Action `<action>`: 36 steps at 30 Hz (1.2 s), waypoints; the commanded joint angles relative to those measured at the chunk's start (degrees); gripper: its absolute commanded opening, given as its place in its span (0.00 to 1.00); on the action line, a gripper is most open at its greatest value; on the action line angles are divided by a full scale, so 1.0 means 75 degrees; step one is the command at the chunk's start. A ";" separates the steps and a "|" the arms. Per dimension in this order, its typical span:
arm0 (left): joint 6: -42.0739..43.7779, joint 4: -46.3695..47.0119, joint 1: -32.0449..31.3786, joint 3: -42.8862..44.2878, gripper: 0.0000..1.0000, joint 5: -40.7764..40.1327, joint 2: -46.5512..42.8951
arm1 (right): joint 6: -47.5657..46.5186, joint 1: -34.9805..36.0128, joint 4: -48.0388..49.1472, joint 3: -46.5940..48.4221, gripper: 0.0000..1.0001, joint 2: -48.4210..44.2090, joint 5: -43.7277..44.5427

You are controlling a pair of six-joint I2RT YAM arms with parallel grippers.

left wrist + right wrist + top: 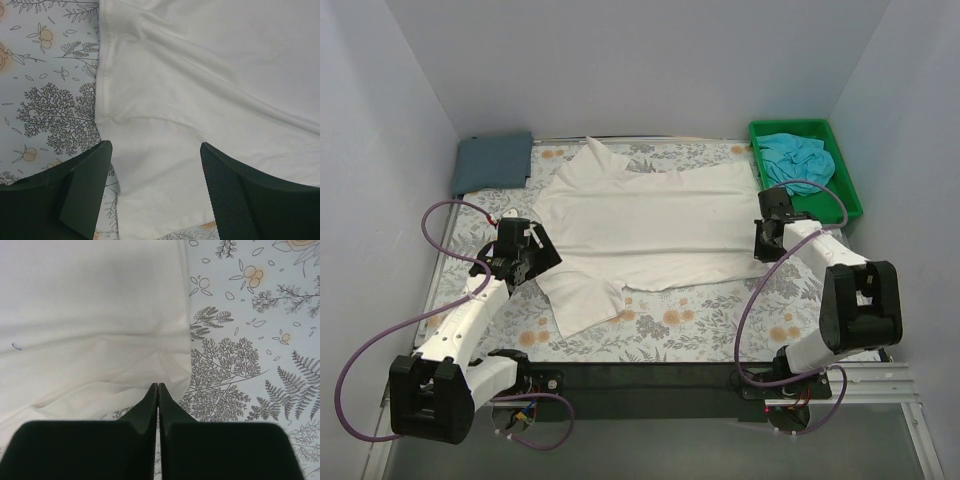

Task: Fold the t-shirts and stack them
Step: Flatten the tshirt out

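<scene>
A cream-white t-shirt [650, 225] lies spread flat on the floral table cover, with no black graphic showing. My left gripper [535, 250] stands open over the shirt's left side by the sleeve; in the left wrist view the white cloth [200, 75] lies between and beyond the spread fingers of this gripper [155, 147]. My right gripper [760, 245] is at the shirt's right edge. In the right wrist view its tips [158, 385] are pressed together on the cloth [90, 315] near a corner, and wrinkles run into them.
A folded slate blue-grey t-shirt [493, 162] lies at the back left corner. A turquoise t-shirt [798, 158] is crumpled in a green bin [850, 190] at the back right. The floral table cover [240, 355] shows to the right of the shirt's edge. Walls enclose three sides.
</scene>
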 commanded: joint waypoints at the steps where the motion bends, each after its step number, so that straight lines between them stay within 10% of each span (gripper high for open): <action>1: 0.0106 -0.0154 0.0016 0.0193 0.66 0.0053 -0.0208 | 0.0213 -0.0004 -0.0429 -0.0243 0.01 -0.0694 0.0243; 18: -0.0901 -0.1502 0.0027 0.0990 0.66 -0.0099 -0.0594 | 0.2228 -0.0824 -0.0512 -0.2950 0.02 -0.3248 -0.0565; 28: -0.1428 -0.1877 0.0027 0.0850 0.65 -0.0228 -0.0431 | 0.1938 -0.1036 -0.0489 -0.2848 0.43 -0.4363 -0.0692; 36: -0.1616 -0.1584 0.0027 0.0358 0.63 0.0017 0.0213 | 0.0928 -0.0615 -0.0183 -0.2156 0.46 -0.3884 -0.1936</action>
